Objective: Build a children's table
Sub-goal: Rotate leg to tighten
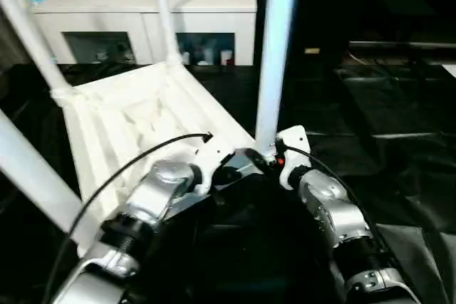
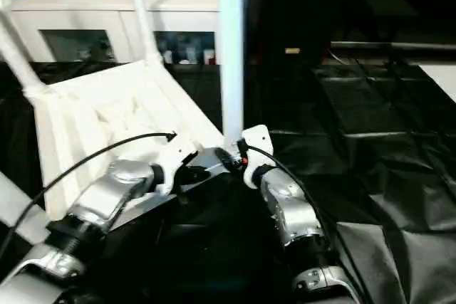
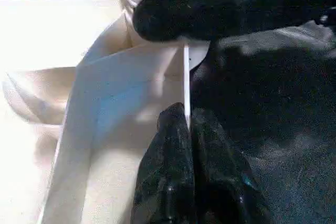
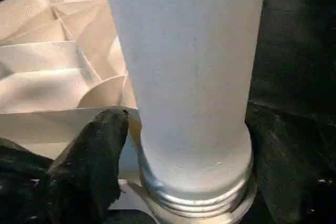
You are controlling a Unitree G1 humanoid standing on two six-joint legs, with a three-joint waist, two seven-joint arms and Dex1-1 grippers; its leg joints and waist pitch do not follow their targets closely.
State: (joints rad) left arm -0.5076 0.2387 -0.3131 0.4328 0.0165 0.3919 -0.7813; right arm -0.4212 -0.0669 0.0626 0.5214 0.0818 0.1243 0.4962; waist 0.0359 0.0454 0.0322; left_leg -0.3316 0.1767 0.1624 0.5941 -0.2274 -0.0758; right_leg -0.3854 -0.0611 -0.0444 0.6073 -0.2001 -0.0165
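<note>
1. We find the tabletop (image 1: 142, 122) lying underside up on the dark floor covering (image 1: 399, 176), ribs exposed, in front of a white cabinet (image 1: 142, 12).
2. Legs stand in its corner sockets: the near-right leg (image 1: 274, 55) rises straight up, and another leg (image 1: 165, 12) rises at the far corner.
3. Both silver forearms reach forward and converge at the near-right corner. The left forearm (image 1: 153, 197) angles inward from the left, with a black cable (image 1: 142, 158) arcing over it; the right forearm (image 1: 331, 208) comes in from the right.
4. The left gripper (image 3: 186, 124) has its fingers pressed together on the thin edge wall of the tabletop, pinching it just beside the socket.
5. The right gripper (image 4: 189, 145) has its fingers apart, one either side of the near-right leg at its ringed base. We cannot confirm contact.
6. Both wrist views disclose the smooth plastic rings (image 4: 197, 195) at the leg's foot; the head views show the cabinet.
</note>
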